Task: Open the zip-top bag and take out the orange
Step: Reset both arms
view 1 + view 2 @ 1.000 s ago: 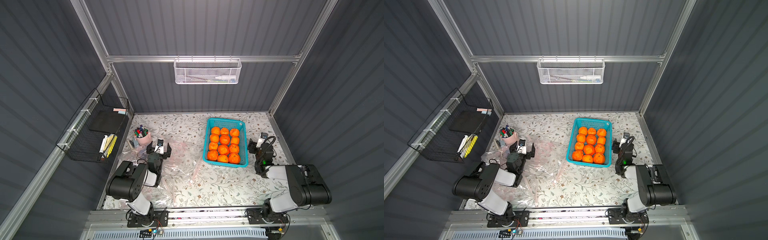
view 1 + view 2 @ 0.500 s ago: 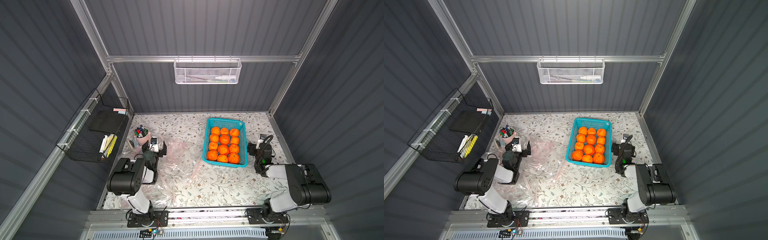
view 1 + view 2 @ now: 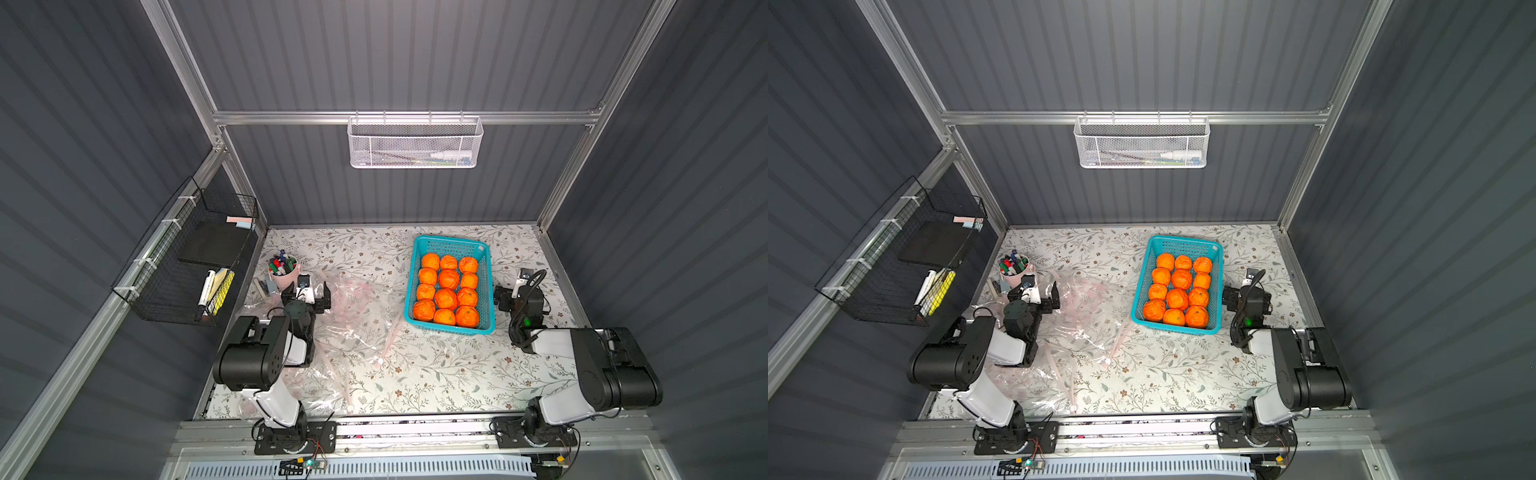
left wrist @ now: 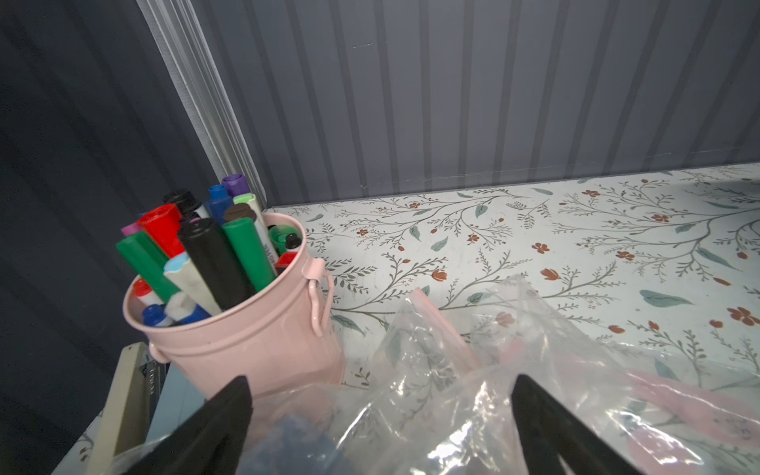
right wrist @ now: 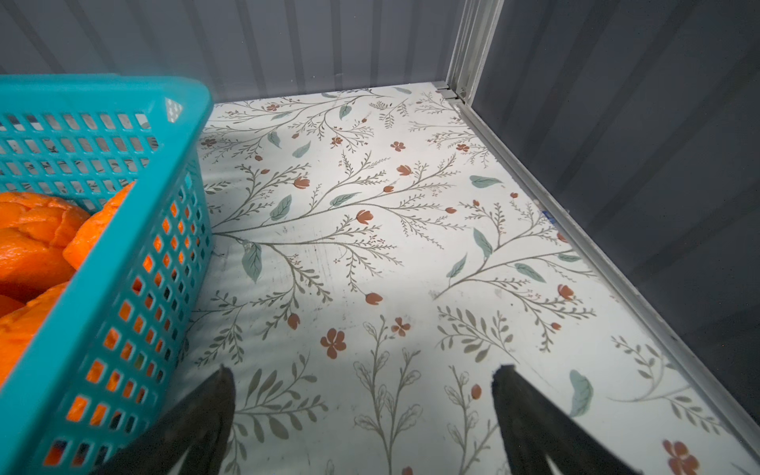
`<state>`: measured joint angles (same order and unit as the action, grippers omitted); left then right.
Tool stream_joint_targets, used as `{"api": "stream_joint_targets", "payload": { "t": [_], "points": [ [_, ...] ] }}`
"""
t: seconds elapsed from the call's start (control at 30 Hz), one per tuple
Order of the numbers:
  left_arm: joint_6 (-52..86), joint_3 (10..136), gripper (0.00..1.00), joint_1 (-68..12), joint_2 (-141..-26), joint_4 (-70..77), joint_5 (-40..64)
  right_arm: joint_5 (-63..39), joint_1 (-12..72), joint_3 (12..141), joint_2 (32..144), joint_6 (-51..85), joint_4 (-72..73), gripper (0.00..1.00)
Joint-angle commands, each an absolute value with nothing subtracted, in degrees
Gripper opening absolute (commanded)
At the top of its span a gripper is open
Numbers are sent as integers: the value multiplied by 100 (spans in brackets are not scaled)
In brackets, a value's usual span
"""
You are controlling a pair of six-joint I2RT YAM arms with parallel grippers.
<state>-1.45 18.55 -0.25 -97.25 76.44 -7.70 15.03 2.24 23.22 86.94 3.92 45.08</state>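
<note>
Several clear zip-top bags with pink zip strips lie crumpled and flat on the left half of the table. The only oranges in view fill the teal basket. My left gripper stands open just above the bag pile, beside the pink bucket, with loose plastic between its fingers but not pinched. My right gripper stands open over bare table just right of the basket, holding nothing.
A pink bucket of markers stands at the back left, close to my left gripper. A black wire rack hangs on the left wall and a white mesh basket on the back wall. The right wall rail runs close by.
My left gripper has drifted a little to the left, toward the pink bucket, still open. The right gripper's jaws have widened slightly; that arm has hardly moved.
</note>
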Motion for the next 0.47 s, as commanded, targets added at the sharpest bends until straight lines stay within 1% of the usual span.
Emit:
{"api": "stream_joint_targets", "payload": {
  "t": [0.0, 0.33, 0.43],
  "points": [
    [-65, 1908, 99, -10, -9734, 7603, -879, 1534, 249, 2364, 8632, 369, 4500, 99],
    [-75, 1920, 99, -9, -9738, 7608, -816, 1451, 189, 2478, 8767, 369, 4456, 99],
    [-75, 1925, 99, -9, -9738, 7611, -805, 1404, 202, 2375, 8647, 371, 4486, 99]
  ]
}}
